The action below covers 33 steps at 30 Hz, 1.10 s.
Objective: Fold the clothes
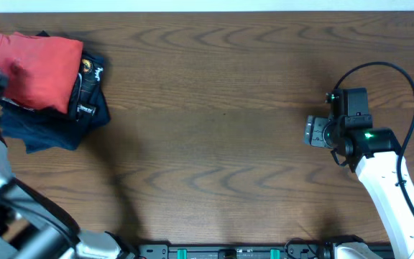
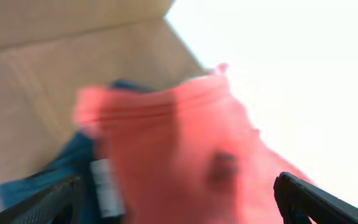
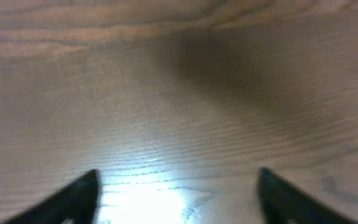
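**Item 1, T-shirt** (image 1: 34, 68): red-orange, folded into a rough rectangle. It lies on top of the pile of dark shirts (image 1: 52, 135) and covers the pile's far left part. The left wrist view shows it blurred, with a small dark mark on the cloth and a white tag at its edge.

**Item 2, pile of dark shirts:** navy and black. White lettering shows on the side sticking out to the right of the T-shirt. The pile rests on the bench (image 1: 214, 108).

**Item 3, left fingers** (image 2: 306, 198): spread wide and holding nothing. They hover at the left edge of the pile, with the T-shirt in the gap below them. They do not touch the cloth.

**Item 4, right fingers** (image 3: 73, 199): spread wide and holding nothing, with only bare wood between them. They are well apart from the pile, far to its right and somewhat nearer the robot's side of the bench.
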Each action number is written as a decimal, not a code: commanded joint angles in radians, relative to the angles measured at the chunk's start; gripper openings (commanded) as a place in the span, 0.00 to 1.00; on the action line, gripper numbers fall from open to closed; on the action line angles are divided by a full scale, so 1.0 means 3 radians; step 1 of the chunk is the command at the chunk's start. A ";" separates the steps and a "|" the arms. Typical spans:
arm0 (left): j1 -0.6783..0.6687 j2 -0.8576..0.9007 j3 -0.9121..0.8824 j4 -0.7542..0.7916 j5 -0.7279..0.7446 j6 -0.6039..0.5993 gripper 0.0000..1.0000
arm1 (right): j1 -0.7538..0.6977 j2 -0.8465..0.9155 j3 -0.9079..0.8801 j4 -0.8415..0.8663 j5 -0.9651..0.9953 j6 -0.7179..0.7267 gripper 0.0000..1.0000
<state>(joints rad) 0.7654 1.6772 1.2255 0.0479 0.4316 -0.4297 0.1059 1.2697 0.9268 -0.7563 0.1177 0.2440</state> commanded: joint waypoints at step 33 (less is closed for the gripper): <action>-0.3031 -0.1476 -0.0306 -0.3395 -0.1466 0.0922 0.98 | -0.0069 -0.0680 -0.0081 0.0001 -0.0081 -0.0065 0.99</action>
<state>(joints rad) -0.1230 1.3949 1.1759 -0.9859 0.0154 -0.1764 0.0929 1.1633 0.9218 -0.7475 0.0532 0.2237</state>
